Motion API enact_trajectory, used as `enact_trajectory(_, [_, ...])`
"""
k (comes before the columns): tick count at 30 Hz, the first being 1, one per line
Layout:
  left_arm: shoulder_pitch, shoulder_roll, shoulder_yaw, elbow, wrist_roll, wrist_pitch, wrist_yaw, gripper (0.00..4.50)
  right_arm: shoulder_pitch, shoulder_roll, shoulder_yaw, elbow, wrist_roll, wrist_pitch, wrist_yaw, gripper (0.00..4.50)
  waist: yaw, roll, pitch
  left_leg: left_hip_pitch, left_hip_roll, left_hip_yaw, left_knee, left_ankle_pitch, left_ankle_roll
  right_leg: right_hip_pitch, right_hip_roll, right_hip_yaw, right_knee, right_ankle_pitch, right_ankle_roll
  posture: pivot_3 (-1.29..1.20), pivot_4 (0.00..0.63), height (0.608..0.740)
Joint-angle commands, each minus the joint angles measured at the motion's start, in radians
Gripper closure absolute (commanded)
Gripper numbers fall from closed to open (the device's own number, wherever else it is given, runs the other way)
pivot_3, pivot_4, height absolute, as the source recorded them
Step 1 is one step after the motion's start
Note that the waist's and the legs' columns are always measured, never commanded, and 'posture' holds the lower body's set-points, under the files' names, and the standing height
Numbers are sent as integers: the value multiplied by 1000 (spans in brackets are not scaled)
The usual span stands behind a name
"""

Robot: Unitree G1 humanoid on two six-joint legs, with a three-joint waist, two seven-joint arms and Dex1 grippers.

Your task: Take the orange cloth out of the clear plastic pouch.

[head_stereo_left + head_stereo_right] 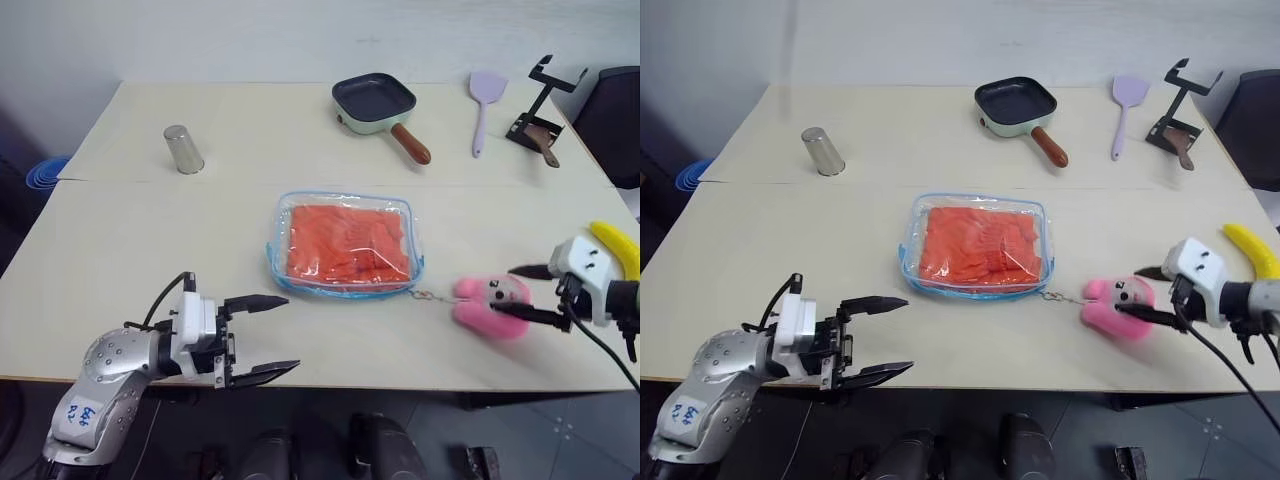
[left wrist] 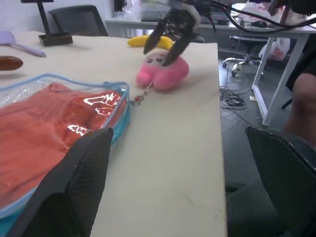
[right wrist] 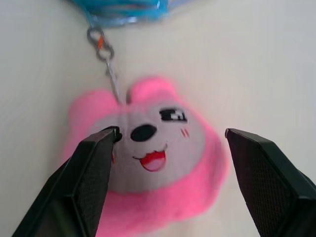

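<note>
Left end effector, black two-fingered, fingers spread wide, empty, near the front table edge, left of the clear plastic pouch with light-blue zip edging. Orange cloth flat inside the pouch. Small pink plush toy just right of the pouch, chained to it. Right end effector open astride the toy, not gripping.

The one piece of writing is a small white sticker with blue handwritten characters, stuck on the silver forearm of the left arm at the near left of the scene. The marks are too small and slanted to read with certainty. Nothing else on the table carries legible text, brand or number.
</note>
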Motion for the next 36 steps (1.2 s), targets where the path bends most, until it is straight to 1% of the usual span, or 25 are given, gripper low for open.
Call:
enact_trajectory(1, [-17,-5,-2,10,12,-21,1,0,-1,3,51,22,1,72,48,1663,2,0,0,0,0,0,0,0,0,0,0,0,0,0,0,0,150,740])
enact_trajectory(5, [-26,3,8,18,13,-16,6,0,3,-2,42,-2,69,179,111,2976,5,-2,0,1,0,-1,0,0,0,2,0,0,-1,0,0,0,150,740])
enact_trajectory(9, [-11,10,38,23,11,-15,24,0,3,-26,-38,-182,255,395,155,4210,7,-2,0,1,0,-3,0,0,0,3,0,-1,-2,0,0,0,150,740])
enact_trajectory(10, [-8,9,46,26,10,-17,30,0,-6,-24,-50,-240,312,458,151,4395,5,-1,0,1,1,-3,0,0,0,3,0,-1,-2,0,0,0,150,740])
enact_trajectory(11, [-6,7,51,29,11,-18,37,0,-23,-9,-52,-297,368,518,132,4493,3,0,0,1,1,-3,0,0,0,3,0,-1,-2,0,0,0,150,740])
enact_trajectory(12, [-6,4,55,32,13,-20,43,0,-42,22,-52,-342,418,564,97,4494,2,0,1,1,1,-3,0,-1,0,3,0,-1,-2,0,0,0,150,740])
enact_trajectory(14, [-10,-9,59,39,35,-42,64,0,-79,105,-55,-394,523,663,3,4495,2,-1,1,1,2,-3,0,-1,-1,3,0,-1,-2,0,0,0,150,740])
enact_trajectory(15, [-12,-14,58,39,36,-45,73,0,-75,149,-36,-414,505,639,-33,4495,5,-1,1,1,2,-3,0,-1,-2,3,0,-1,-2,0,0,0,150,740])
enact_trajectory(18, [-20,-23,55,46,34,-40,83,0,-45,236,123,-465,346,514,-106,4495,16,-2,1,1,1,-4,0,-2,-2,3,0,-2,-3,0,0,0,150,740])
enact_trajectory(19, [-21,-24,52,48,36,-40,82,0,-45,274,159,-471,326,495,-133,4495,19,-2,1,0,1,-4,0,-2,-2,2,0,-2,-3,0,0,0,150,740])
enact_trajectory(21, [-22,-23,51,50,34,-38,79,0,-46,337,192,-469,309,461,-161,4495,21,-1,1,-4,0,-4,0,-2,-1,-1,-1,-1,-3,0,0,0,150,740])
enact_trajectory(22, [-24,-20,50,51,31,-35,76,0,-50,392,194,-442,299,432,-196,4495,21,-1,1,-6,-1,-3,0,-2,-1,-4,-1,-1,-3,0,0,0,150,740])
enact_trajectory(23, [-27,-18,48,53,28,-31,72,0,-51,430,209,-406,251,368,-224,4495,21,-2,0,-7,-1,-3,0,-2,-1,-5,-1,-1,-2,0,0,0,150,740])
enact_trajectory(25, [-35,-13,42,57,28,-25,63,0,-39,448,247,-364,164,238,-206,3777,20,-2,0,-7,-1,-3,1,-1,-1,-5,-1,-2,0,0,0,0,150,740])
enact_trajectory(26, [-41,-11,37,60,28,-20,60,0,-32,447,250,-353,133,188,-199,3531,19,-2,0,-7,-2,-3,1,-1,-1,-5,-1,-2,0,0,0,0,150,740])
enact_trajectory(27, [-46,-10,34,59,27,-13,57,0,-25,440,247,-354,127,162,-184,3192,19,-2,0,-7,-2,-3,1,-1,0,-5,-1,-2,0,0,1,0,150,740])
enact_trajectory(30, [-69,9,15,46,-17,73,46,0,22,348,181,-424,146,99,-92,2096,23,-2,0,-6,-2,-3,1,-1,0,-4,0,-2,0,0,1,0,150,740])
enact_trajectory(32, [-91,15,-17,53,22,81,46,0,54,284,117,-453,174,81,-46,1316,27,-2,0,-7,-2,-3,1,-1,0,-4,-1,-2,1,0,1,0,150,740])
enact_trajectory(34, [-110,6,-45,57,30,89,47,0,83,218,60,-456,187,58,8,664,30,-2,0,-7,-2,-3,1,-1,0,-3,-1,-2,0,1,1,0,150,740])
enact_trajectory(36, [-156,-24,-111,71,62,104,66,0,96,159,-4,-408,173,-10,63,32,30,-2,0,-7,-2,-3,1,-1,1,-3,-1,-2,0,1,2,0,150,740])
